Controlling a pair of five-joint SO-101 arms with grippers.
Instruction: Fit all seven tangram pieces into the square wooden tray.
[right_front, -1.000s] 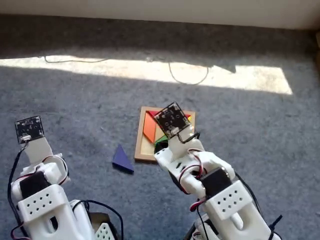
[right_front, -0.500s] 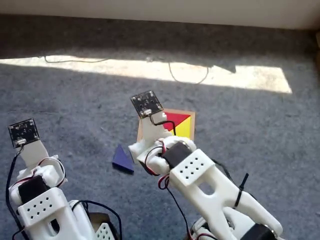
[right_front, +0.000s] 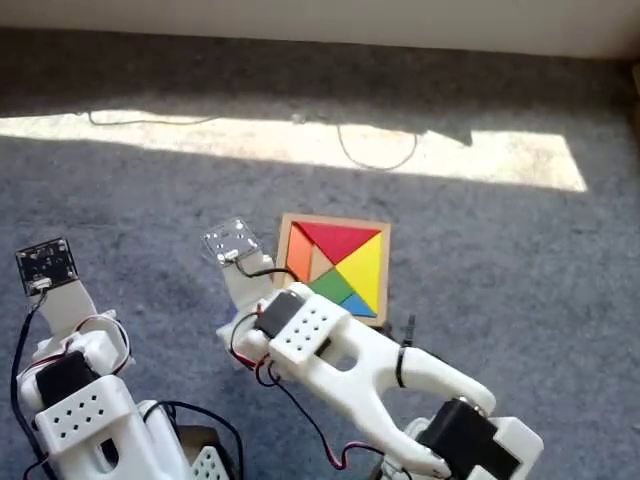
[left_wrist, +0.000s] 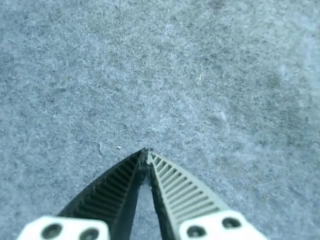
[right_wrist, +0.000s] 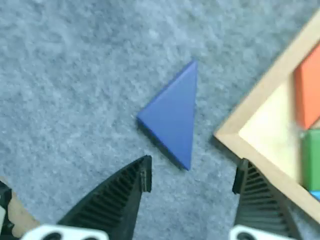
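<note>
The fingers (left_wrist: 175, 182) of my left gripper (left_wrist: 146, 154) are pressed together tip to tip with nothing between them, hanging over bare grey carpet (left_wrist: 200, 75). In the high view the left arm (right_front: 75, 395) sits at the near left corner, well apart from the puzzle. Moving right, the right gripper (right_wrist: 194, 174) has its fingers (right_wrist: 120, 195) spread wide and holding nothing. The blue triangle (right_wrist: 172, 115) lies flat on the carpet just ahead of the gap between them, touched by neither tip as far as I can see. From above, the right arm (right_front: 340, 350) stretches across to the near left of the wooden tray (right_front: 335, 220). In the right wrist view the triangle is just beside the tray's corner but apart from its rim, with a strip of carpet between them. Inside that corner I see bare tray floor, then an orange piece (right_wrist: 307, 95) and a green piece (right_wrist: 311, 160). Further right in the high view, the tray holds a red triangle (right_front: 335, 240) along its far edge, a yellow triangle (right_front: 365, 270) on its right side and a small blue piece (right_front: 362, 303) at the near edge. A thin cable (right_front: 375, 160) loops over the sunlit strip (right_front: 250, 135) of carpet beyond.
</note>
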